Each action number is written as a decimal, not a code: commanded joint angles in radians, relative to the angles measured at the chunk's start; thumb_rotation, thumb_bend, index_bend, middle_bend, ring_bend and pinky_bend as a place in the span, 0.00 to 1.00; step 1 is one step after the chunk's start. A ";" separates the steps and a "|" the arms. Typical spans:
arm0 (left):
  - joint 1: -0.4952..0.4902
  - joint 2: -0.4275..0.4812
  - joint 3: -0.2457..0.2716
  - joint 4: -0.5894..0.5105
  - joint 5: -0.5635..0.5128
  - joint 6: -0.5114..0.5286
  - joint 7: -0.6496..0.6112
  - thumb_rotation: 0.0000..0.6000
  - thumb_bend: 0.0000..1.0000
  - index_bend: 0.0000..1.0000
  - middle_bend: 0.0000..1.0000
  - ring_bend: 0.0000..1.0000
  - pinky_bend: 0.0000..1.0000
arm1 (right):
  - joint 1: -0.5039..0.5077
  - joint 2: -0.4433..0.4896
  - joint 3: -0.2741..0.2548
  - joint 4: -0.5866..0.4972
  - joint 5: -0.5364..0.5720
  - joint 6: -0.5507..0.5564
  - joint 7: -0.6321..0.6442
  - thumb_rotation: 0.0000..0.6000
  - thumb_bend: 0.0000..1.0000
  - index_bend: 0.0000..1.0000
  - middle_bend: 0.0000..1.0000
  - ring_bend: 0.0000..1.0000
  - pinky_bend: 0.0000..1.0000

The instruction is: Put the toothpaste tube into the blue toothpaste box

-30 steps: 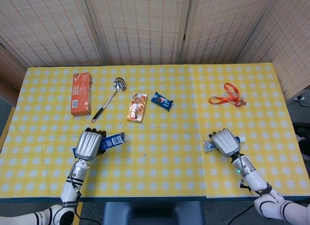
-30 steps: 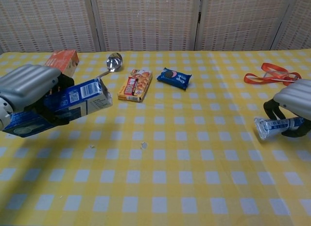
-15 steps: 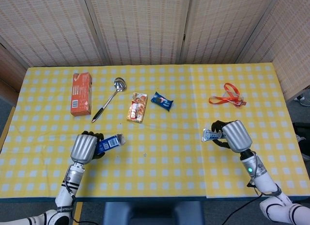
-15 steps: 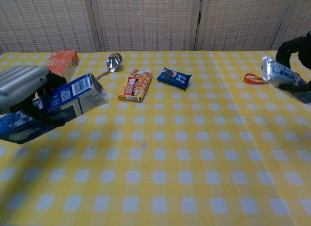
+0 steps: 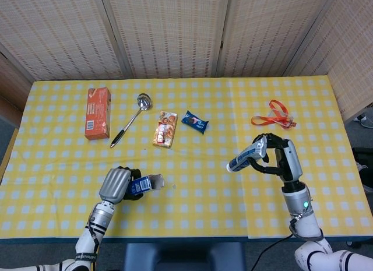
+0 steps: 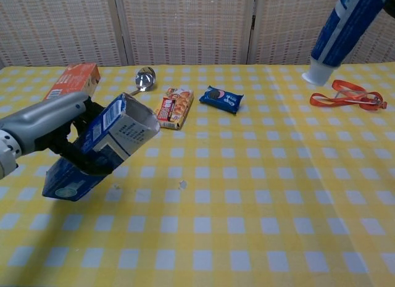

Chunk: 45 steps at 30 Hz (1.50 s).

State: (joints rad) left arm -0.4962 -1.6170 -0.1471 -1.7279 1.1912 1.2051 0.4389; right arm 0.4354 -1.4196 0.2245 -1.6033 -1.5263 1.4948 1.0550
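Note:
My left hand (image 5: pixel 116 184) (image 6: pixel 49 123) grips the blue toothpaste box (image 5: pixel 144 184) (image 6: pixel 102 149) above the near left of the table, its open end tilted up and to the right. My right hand (image 5: pixel 282 157) holds the blue and white toothpaste tube (image 5: pixel 247 156) (image 6: pixel 342 26) raised over the right side, cap end pointing left and down. In the chest view only the tube shows at the top right corner; the right hand itself is out of frame there. Tube and box are well apart.
On the yellow checked tablecloth (image 5: pixel 198 183) lie an orange box (image 5: pixel 97 112), a metal ladle (image 5: pixel 132 118), a snack pack (image 5: pixel 165 129), a blue cookie packet (image 5: pixel 194 122) and an orange lanyard (image 5: pixel 273 116). A wicker screen stands behind the table.
My right hand has lifted the tube and turned it, cap end down. My left hand has carried the box right and tilted its open end up.

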 commanded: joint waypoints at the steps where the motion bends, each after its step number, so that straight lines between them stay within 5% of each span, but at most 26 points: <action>1: -0.014 -0.028 -0.007 -0.011 -0.011 -0.014 -0.008 1.00 0.13 0.66 0.67 0.56 0.51 | 0.009 -0.050 0.046 -0.077 0.042 -0.003 0.136 1.00 0.62 0.78 0.66 0.82 0.87; 20: -0.114 -0.092 -0.104 -0.043 -0.086 -0.109 -0.105 1.00 0.13 0.66 0.67 0.57 0.56 | 0.084 -0.128 0.042 -0.088 0.072 -0.201 0.309 1.00 0.62 0.78 0.66 0.82 0.87; 33: -0.141 -0.096 -0.106 -0.022 -0.089 -0.115 -0.152 1.00 0.13 0.66 0.67 0.57 0.56 | 0.095 -0.106 0.024 -0.091 0.054 -0.264 0.388 1.00 0.62 0.78 0.66 0.82 0.87; 45: -0.142 -0.088 -0.087 -0.017 -0.072 -0.092 -0.160 1.00 0.13 0.66 0.67 0.57 0.56 | 0.098 -0.104 0.031 -0.034 0.048 -0.254 0.296 1.00 0.62 0.78 0.66 0.82 0.87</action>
State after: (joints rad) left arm -0.6371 -1.7035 -0.2359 -1.7472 1.1168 1.1111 0.2769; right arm 0.5329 -1.5238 0.2542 -1.6392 -1.4779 1.2394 1.3521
